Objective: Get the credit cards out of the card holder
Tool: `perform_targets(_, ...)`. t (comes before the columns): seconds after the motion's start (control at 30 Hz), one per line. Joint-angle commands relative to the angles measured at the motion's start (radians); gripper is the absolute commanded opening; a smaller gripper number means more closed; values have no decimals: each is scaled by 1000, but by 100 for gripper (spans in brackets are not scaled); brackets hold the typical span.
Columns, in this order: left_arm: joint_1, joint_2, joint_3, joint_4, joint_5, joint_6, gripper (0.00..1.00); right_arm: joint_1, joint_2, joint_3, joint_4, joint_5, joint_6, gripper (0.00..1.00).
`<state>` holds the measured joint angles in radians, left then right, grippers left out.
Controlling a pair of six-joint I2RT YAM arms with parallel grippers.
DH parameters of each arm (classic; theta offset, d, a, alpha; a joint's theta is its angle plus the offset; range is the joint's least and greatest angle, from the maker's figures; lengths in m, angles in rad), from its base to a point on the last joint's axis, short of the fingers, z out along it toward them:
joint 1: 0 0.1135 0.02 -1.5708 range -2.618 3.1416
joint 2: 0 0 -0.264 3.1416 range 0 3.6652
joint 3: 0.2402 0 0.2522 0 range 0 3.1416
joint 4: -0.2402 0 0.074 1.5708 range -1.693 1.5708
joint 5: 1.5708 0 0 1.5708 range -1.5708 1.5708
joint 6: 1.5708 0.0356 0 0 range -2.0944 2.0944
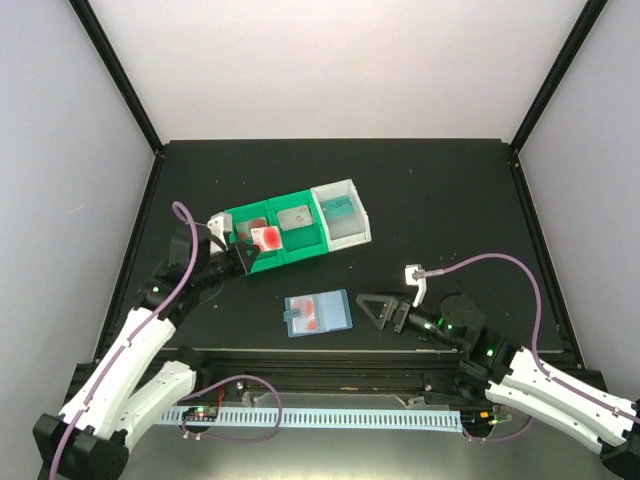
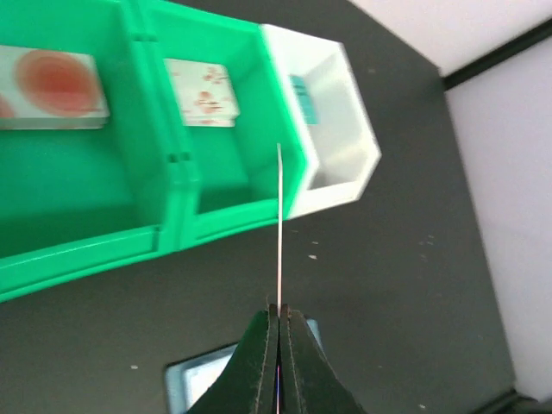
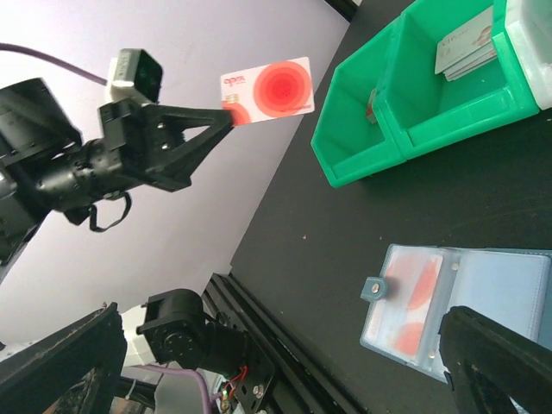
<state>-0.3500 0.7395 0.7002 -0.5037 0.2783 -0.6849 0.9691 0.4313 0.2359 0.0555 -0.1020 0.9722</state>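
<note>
The light-blue card holder (image 1: 318, 313) lies open and flat on the black table, and a red-marked card (image 3: 412, 297) shows in its left pocket. My left gripper (image 1: 248, 252) is shut on a whitish credit card with red circles (image 3: 267, 89), held in the air near the green bin's front edge. In the left wrist view this card (image 2: 279, 216) is edge-on, rising from the closed jaws. My right gripper (image 1: 377, 308) stands open just right of the holder with nothing in it. A teal card (image 1: 338, 208) rests in the white bin.
A green two-compartment bin (image 1: 280, 250) with cards in it sits at the middle left. The white bin (image 1: 350, 232) adjoins its right end. The dark table rim and the arm bases run along the near edge.
</note>
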Motion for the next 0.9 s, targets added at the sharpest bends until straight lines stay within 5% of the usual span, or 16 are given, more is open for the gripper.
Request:
perform_targets(0.0,94,95,77,-60,2,60,2,3,-23,-11,-27,30,-20,100)
perform_targets(0.47,304,493,273,-74,67,151,1,4,-21,37,-84,34,-36,100)
perform_targets(0.87,318,751,327,10,90,178,2,4,-46,49,-121,48,-39,100)
